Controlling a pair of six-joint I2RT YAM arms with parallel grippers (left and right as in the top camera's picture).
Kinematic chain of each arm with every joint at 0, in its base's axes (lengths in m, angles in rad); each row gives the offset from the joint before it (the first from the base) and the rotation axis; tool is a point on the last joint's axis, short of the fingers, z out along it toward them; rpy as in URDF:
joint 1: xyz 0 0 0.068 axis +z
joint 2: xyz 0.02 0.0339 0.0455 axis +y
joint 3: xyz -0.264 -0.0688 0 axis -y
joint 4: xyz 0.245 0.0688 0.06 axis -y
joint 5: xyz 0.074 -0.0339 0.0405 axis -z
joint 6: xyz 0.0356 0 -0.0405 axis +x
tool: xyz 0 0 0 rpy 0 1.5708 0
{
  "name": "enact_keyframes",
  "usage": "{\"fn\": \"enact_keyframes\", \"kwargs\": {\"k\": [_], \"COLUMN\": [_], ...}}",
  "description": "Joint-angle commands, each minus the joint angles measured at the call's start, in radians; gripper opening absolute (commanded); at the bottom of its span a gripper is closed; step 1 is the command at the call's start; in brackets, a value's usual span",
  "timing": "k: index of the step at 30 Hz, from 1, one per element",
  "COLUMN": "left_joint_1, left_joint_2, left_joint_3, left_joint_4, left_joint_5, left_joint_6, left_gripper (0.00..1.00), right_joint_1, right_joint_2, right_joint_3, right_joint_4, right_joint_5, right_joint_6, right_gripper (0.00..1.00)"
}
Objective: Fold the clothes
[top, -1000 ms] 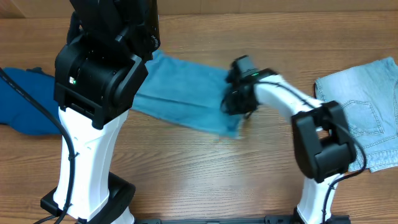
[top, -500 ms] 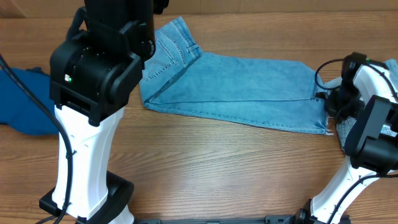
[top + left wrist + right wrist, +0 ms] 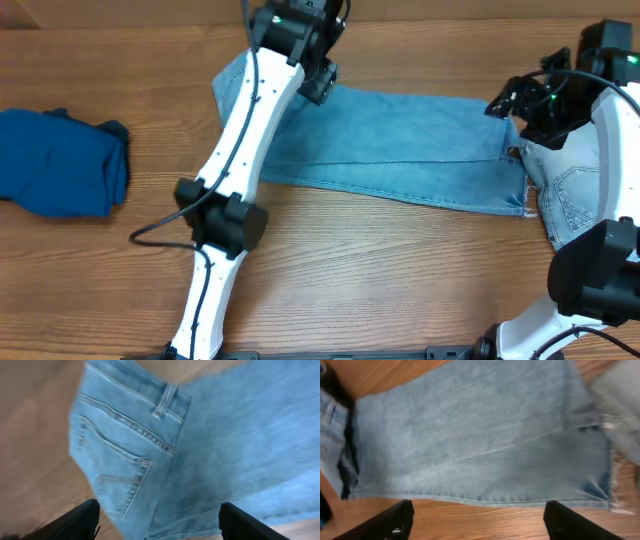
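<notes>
Both sets of jaws apart, empty: left gripper (image 3: 159,519) over waistband (image 3: 165,402); right gripper (image 3: 477,516) over hems (image 3: 607,477) | jeans (image 3: 400,150) flat, legs stacked | next, I reckon: pinch hems; carry towards waistband

We see light-blue denim jeans (image 3: 400,140), a paler washed-blue denim garment (image 3: 575,195), a dark royal-blue cloth garment (image 3: 60,165) and a brown wood-grain table (image 3: 380,270).

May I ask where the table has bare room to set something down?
Widest: the front strip of wooden table below the light-blue denim jeans, right of the left arm. Also bare between that arm and the dark blue garment. Crowded far right, by the paler denim garment.
</notes>
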Motion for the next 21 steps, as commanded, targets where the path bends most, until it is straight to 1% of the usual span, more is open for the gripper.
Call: {"fn": "enact_keyframes", "kwargs": {"k": [1, 3, 4, 6, 7, 9, 11, 12, 13, 14, 15, 16, 17, 18, 20, 21], "left_joint_1": [0.007, 0.009, 0.009, 0.009, 0.009, 0.014, 0.029, 0.039, 0.047, 0.052, 0.059, 0.065, 0.072, 0.090, 0.133, 0.159], "left_joint_2": [0.117, 0.187, 0.212, 0.251, 0.265, 0.282, 0.297, 0.299, 0.297, 0.294, 0.290, 0.286, 0.282, 0.270, 0.257, 0.252], "left_joint_3": [0.003, 0.003, 0.003, 0.003, 0.002, 0.000, -0.003, -0.003, -0.002, -0.002, -0.002, 0.002, 0.008, 0.019, 0.054, 0.070], "left_joint_4": [-0.012, -0.009, -0.007, 0.005, 0.019, 0.045, 0.057, 0.051, 0.044, 0.037, 0.019, -0.010, -0.036, -0.082, -0.159, -0.184], "left_joint_5": [-0.112, -0.156, -0.175, -0.198, -0.234, -0.302, -0.346, -0.365, -0.388, -0.405, -0.441, -0.467, -0.470, -0.484, -0.481, -0.476], "left_joint_6": [-0.035, -0.047, -0.049, -0.051, -0.062, -0.084, -0.118, -0.144, -0.166, -0.179, -0.201, -0.230, -0.253, -0.320, -0.412, -0.440], "left_gripper": [0.79, 0.79, 0.76, 0.75, 0.74, 0.67, 0.55, 0.38, 0.27, 0.18, 0.06, 0.04, 0.04, 0.04, 0.04, 0.04], "right_joint_1": [0.082, 0.122, 0.132, 0.143, 0.143, 0.143, 0.143, 0.143, 0.143, 0.143, 0.143, 0.143, 0.143, 0.143, 0.143, 0.143], "right_joint_2": [0.001, 0.003, 0.003, 0.003, 0.003, 0.003, 0.003, 0.003, 0.003, 0.003, 0.003, 0.003, 0.003, 0.003, 0.005, 0.010], "right_joint_3": [-0.051, -0.123, -0.158, -0.268, -0.344, -0.433, -0.530, -0.570, -0.592, -0.613, -0.626, -0.647, -0.668, -0.699, -0.759, -0.779], "right_joint_4": [0.026, 0.085, 0.114, 0.204, 0.283, 0.395, 0.547, 0.616, 0.656, 0.694, 0.713, 0.737, 0.756, 0.787, 0.842, 0.858], "right_joint_5": [-0.015, -0.015, -0.016, -0.016, -0.016, -0.016, -0.018, -0.016, -0.015, 0.000, 0.016, 0.037, 0.060, 0.080, 0.132, 0.142], "right_joint_6": [-0.012, -0.010, -0.007, 0.019, 0.040, 0.051, 0.065, 0.079, 0.084, 0.096, 0.109, 0.121, 0.133, 0.135, 0.182, 0.181], "right_gripper": [0.90, 0.90, 0.90, 0.90, 0.89, 0.88, 0.85, 0.84, 0.83, 0.83, 0.83, 0.82, 0.82, 0.82, 0.82, 0.81]}}
